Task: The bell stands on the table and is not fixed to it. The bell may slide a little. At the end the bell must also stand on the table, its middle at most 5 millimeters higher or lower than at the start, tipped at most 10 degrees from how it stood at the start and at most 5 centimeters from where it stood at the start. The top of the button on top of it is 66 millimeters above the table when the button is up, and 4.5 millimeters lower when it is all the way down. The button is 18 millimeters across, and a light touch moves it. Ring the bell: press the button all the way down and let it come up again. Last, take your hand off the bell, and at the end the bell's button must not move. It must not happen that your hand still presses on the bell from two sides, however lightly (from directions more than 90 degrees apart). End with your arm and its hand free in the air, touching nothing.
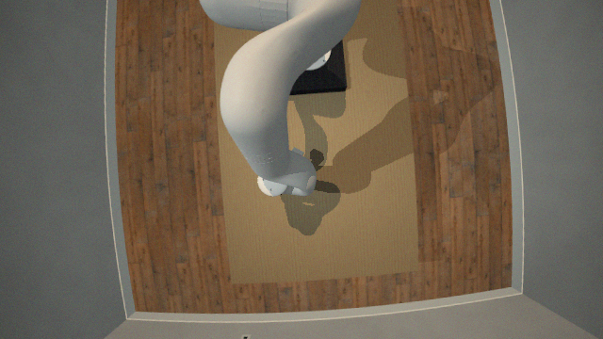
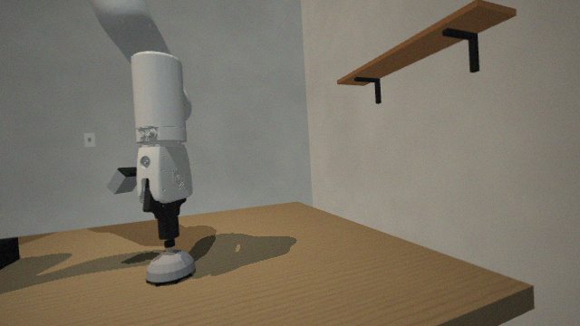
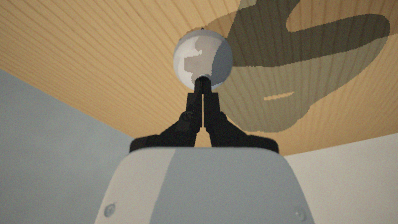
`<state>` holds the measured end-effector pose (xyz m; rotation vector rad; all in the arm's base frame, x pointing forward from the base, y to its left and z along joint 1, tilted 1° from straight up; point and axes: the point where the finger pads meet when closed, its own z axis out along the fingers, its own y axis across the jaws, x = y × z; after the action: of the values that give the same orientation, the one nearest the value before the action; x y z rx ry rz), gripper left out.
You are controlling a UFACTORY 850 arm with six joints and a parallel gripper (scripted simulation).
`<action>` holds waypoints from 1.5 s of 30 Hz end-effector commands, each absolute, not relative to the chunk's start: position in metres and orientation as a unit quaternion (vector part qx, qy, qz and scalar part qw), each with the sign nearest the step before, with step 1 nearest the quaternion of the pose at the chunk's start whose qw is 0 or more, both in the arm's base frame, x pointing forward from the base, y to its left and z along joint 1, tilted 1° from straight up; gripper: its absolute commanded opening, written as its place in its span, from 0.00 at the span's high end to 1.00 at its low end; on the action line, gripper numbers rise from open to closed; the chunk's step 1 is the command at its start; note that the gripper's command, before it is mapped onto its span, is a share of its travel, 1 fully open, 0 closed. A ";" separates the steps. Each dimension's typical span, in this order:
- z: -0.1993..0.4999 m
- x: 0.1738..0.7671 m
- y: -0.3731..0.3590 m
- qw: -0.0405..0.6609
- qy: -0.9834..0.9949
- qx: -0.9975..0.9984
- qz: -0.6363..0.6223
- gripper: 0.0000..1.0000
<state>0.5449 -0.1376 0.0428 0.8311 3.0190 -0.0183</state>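
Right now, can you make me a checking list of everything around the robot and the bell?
Surface: tan wooden table, arm shadows across it.
Job's things: grey dome bell standing upright on the table; its black button right under the fingertips.
Clutter: nothing seen.
Gripper: gripper shut, holding nothing, pointing straight down, tips at the button; contact too close to tell.
Cables: nothing seen.
Surroundings: grey walls, wooden wall shelf on black brackets, wall plate, wood plank floor.

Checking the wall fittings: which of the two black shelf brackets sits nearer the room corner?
The lower-left bracket, under the end of the wooden shelf closest to the corner; the other bracket sits farther right.
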 end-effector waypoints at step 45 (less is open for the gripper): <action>0.032 0.546 -0.138 0.006 0.964 0.265 -0.006 1.00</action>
<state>0.5452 -0.1378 0.0332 0.8314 3.0198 -0.0186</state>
